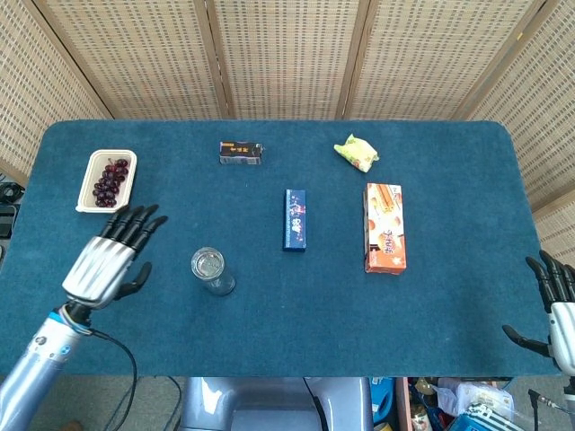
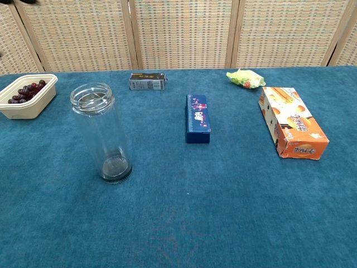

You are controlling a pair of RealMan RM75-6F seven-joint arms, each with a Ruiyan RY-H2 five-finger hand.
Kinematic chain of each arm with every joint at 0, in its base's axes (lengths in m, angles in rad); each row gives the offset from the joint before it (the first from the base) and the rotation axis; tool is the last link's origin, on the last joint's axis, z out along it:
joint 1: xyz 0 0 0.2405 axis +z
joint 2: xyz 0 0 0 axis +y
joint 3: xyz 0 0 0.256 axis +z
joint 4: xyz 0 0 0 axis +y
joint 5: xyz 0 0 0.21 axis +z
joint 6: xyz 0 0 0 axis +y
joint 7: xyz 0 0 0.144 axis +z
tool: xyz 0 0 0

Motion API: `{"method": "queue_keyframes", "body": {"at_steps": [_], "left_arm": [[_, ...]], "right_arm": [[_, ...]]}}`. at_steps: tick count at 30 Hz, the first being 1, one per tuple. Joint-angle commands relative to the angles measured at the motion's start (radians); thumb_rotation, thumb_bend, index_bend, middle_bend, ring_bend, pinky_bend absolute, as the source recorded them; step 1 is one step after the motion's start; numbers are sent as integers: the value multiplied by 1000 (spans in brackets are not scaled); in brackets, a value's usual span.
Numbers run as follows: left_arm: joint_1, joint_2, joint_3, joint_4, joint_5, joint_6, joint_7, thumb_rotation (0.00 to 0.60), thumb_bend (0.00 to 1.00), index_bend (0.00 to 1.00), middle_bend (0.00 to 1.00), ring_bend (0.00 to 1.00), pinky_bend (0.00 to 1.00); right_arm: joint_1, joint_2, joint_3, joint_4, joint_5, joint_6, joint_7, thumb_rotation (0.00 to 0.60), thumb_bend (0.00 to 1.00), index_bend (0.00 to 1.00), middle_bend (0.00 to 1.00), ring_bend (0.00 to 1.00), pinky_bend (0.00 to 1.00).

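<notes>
The right hand (image 1: 559, 314) hangs off the right tabletop (image 1: 296, 323) edge, fingers spread, holding nothing. The left hand (image 1: 108, 265), also spread and empty, hovers left of the tall clear glass jar (image 2: 101, 133) (upright, lidless). Farther back lies a slim blue box (image 2: 197, 118).

right hand (image 1: 559, 316): cut by head view's edge | left hand (image 1: 106, 262): almost outside chest view

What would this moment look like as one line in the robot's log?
left hand: open, off the glass jar, between it and grape tray | right hand: open, at table edge | jar: upright, empty
</notes>
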Motion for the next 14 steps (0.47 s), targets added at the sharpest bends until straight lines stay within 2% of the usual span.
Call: {"method": "queue_keyframes", "body": {"at_steps": [1,8,14], "left_arm": [[138,4,27,76,-19,161,-35,600,203,0,0,0,0],[286,-74,79,234,-38,271,-149,600,202,0,0,0,0],[330,-107,91,317,20,301,-201,600,200,0,0,0,0]], "right_arm": [[0,0,0,-2,-1,1,-2,600,0,0,0,0,0],[-2,-5,-1,-2,-4,6,-20,600,0,0,0,0,0],[-4,-11,-1,-5,-6,14,-42,600,0,0,0,0,0]]}}
